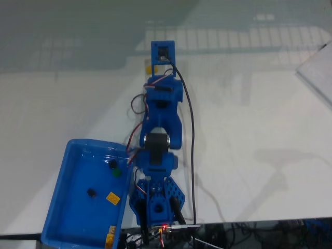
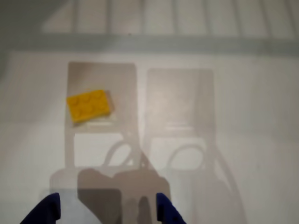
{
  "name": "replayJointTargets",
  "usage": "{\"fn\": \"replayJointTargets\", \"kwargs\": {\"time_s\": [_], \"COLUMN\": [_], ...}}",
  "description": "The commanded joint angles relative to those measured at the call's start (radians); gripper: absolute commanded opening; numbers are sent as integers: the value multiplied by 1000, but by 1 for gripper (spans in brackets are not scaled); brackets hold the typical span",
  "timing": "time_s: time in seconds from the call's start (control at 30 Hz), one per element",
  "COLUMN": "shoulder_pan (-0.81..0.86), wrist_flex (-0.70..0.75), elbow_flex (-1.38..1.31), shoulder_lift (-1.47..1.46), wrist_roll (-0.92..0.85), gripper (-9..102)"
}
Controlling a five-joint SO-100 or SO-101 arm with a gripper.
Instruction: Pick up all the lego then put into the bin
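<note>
A yellow lego (image 2: 88,105) lies flat on the white table, ahead and to the left of my gripper (image 2: 106,212) in the wrist view. The two blue fingertips (image 2: 46,211) stand apart at the bottom edge with nothing between them, so the gripper is open. In the fixed view the blue arm (image 1: 162,124) reaches far out over the table, and the same yellow lego (image 1: 150,68) peeks out at its left side near the tip. The blue bin (image 1: 58,194) sits at the lower left beside the arm's base and holds a black lego (image 1: 92,192), a yellow lego (image 1: 112,197) and a dark piece (image 1: 113,166).
Another yellow piece (image 1: 110,234) rests at the bin's near corner. A pale flat object (image 1: 317,72) lies at the table's right edge. A black cable (image 1: 192,155) runs along the arm's right side. The table's front edge passes just behind the arm's base (image 1: 155,207).
</note>
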Motion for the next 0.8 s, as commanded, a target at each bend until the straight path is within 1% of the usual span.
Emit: {"fn": "replayJointTargets", "kwargs": {"time_s": [0.0,0.1,0.77], "shoulder_pan": [-5,-15,-48], "wrist_flex": [-28,-81,-77], "elbow_flex": [-123,-156,-433], "shoulder_lift": [-57,-126,-422], "wrist_roll": [-15,-28,-3], "gripper": [27,27,27]}}
